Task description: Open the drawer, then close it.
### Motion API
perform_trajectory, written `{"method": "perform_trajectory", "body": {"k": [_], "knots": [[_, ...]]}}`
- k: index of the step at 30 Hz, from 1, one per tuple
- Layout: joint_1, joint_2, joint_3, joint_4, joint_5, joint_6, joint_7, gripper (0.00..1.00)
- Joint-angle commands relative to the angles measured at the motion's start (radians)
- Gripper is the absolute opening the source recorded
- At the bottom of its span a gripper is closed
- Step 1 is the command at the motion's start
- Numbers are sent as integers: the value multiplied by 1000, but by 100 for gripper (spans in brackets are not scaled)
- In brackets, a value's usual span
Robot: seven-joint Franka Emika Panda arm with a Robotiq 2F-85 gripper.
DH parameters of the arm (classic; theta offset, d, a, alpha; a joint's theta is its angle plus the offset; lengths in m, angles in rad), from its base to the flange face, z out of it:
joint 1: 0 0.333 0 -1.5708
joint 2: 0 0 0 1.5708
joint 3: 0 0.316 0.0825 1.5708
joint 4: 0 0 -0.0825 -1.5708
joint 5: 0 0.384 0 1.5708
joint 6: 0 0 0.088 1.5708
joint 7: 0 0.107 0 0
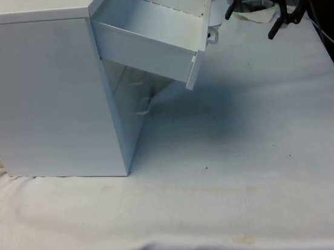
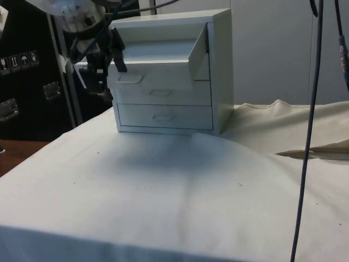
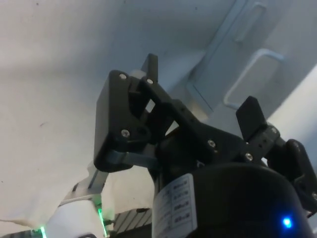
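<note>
White cloth [image 1: 249,151], drawer [image 1: 149,32] front edge-on

Front view: set high and close at the near end of the counter [image 1: 245,213], facing along it; the chest of drawers [image 1: 42,97] turns its blank side to the lens. Side view: set at the counter's edge, farther back, facing the chest's drawer fronts squarely. Wrist view: mounted just behind the hand [image 3: 200,101], close to those fronts. All three views share the pulled-out top drawer [image 2: 158,68] and the cloth.
</note>
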Motion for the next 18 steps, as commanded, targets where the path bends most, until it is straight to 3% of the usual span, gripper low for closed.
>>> {"method": "perform_trajectory", "body": {"k": [1, 4, 5, 7, 10, 14, 18], "knots": [[-6, 2, 5, -12, 19, 25, -5, 100], [-10, 6, 5, -22, 34, 45, -8, 100], [-3, 9, 0, -15, 20, 29, 0, 100], [-14, 9, 5, -31, 51, 64, -13, 100], [-18, 12, 5, -40, 67, 82, -17, 100], [-13, 16, 0, -43, 63, 83, -10, 100], [-16, 18, 3, -46, 72, 92, -14, 100]]}}
